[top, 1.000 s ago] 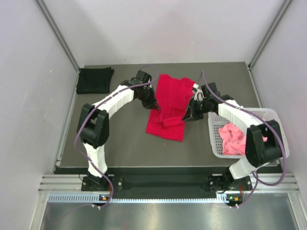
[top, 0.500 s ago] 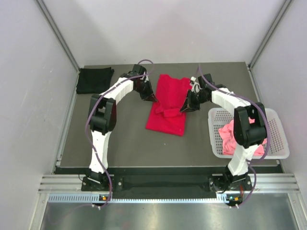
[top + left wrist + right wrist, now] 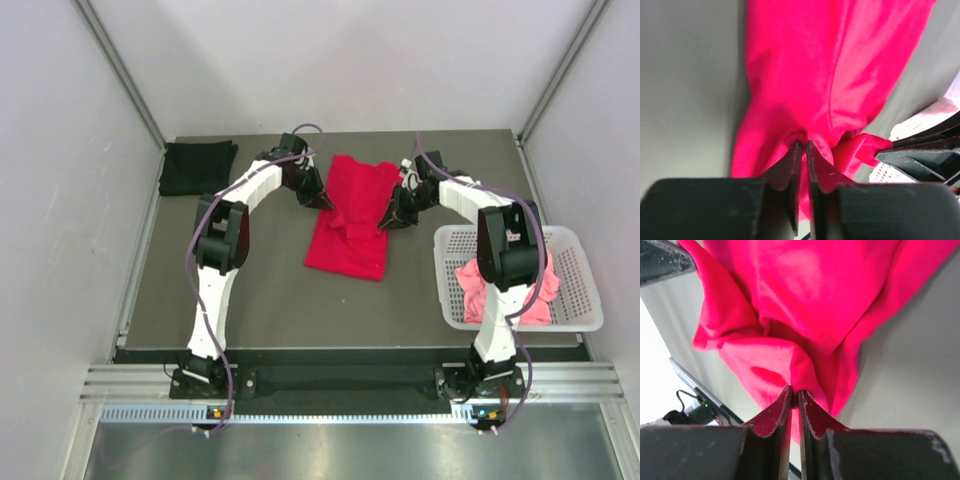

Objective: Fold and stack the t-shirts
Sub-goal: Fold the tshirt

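The bright red t-shirt lies lengthwise mid-table, bunched where it is pinched. My left gripper is at its left edge, jaws shut on a fold of red cloth. My right gripper is at its right edge, likewise shut on a red fold. The red t-shirt fills the left wrist view and the right wrist view. A black t-shirt lies folded at the back left corner. The salmon pink t-shirt sits crumpled in the basket.
A white lattice basket stands at the table's right side, close to my right arm. Grey walls with metal posts enclose the table on three sides. The right gripper's black fingers show at the right of the left wrist view.
Both grippers have moved toward the back of the table, drawing the pinched red folds with them. Both arms now reach out straighter.
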Tool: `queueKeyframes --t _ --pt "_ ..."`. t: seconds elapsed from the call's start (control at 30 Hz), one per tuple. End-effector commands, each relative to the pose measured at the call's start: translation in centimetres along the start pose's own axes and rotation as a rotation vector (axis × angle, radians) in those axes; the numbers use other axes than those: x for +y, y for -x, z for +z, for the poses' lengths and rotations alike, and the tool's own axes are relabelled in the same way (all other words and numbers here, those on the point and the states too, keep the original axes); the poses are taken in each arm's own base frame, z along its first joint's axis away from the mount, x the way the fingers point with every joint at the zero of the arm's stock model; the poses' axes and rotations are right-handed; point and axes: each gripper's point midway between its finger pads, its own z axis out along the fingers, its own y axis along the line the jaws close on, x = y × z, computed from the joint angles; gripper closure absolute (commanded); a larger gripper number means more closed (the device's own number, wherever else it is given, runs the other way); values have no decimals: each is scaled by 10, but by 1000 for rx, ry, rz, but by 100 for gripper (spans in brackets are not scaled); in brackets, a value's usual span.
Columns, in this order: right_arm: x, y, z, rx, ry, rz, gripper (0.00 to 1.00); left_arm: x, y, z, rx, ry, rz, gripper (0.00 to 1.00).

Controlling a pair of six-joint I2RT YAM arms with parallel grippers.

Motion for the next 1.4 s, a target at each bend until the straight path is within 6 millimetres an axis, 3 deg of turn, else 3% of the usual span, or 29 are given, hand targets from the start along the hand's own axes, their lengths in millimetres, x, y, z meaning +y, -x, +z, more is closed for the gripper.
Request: queueKeyframes --t 0.0,0.03,0.1,0.27,0.33,0.4,0.43,0.47,0.53,0.57,0.63,0.67,0.73,0.77,0.9,1.03,1.37 --pt "-1 29 -4 -49 24 -25 90 -9 23 -1 -49 -42 34 85" --pt "-9 31 1 -43 10 -13 88 0 25 0 -55 1 37 84" --pt "-15 45 0 -61 -2 1 86 -2 37 -9 -101 36 72 77" --pt "-16 73 -13 -83 -59 -27 73 6 66 -57 -248 186 162 70" --pt "-19 76 -20 -73 -105 -52 73 4 65 -77 -271 218 195 69" --pt "-23 74 -32 -83 -195 -72 72 14 55 -84 -264 258 199 69" --pt "-18 74 -45 -107 -225 -107 70 6 51 -99 -284 251 216 69" --pt "-20 68 -47 -108 -285 -133 69 22 35 -96 -249 282 200 69" --pt "-4 56 -60 -119 -313 -190 64 17 24 -113 -278 269 211 70" --pt "5 40 -52 -97 -331 -220 64 35 6 -107 -234 294 191 70" --pt "31 27 -50 -126 -305 -232 63 31 -7 -119 -248 271 184 71" --pt "41 7 -37 -106 -313 -241 63 46 -25 -114 -206 288 161 71" --pt "62 0 -30 -155 -288 -196 63 43 -36 -123 -216 269 148 71" --pt "62 -10 -22 -148 -300 -179 63 54 -51 -119 -188 282 129 71" --pt "81 -40 14 -119 -311 -131 61 60 -76 -121 -171 249 93 72" --pt "80 -42 30 -158 -334 -79 57 56 -92 -124 -165 204 73 72" --pt "62 -12 59 -228 -435 -99 55 64 -109 -125 -151 200 71 73"
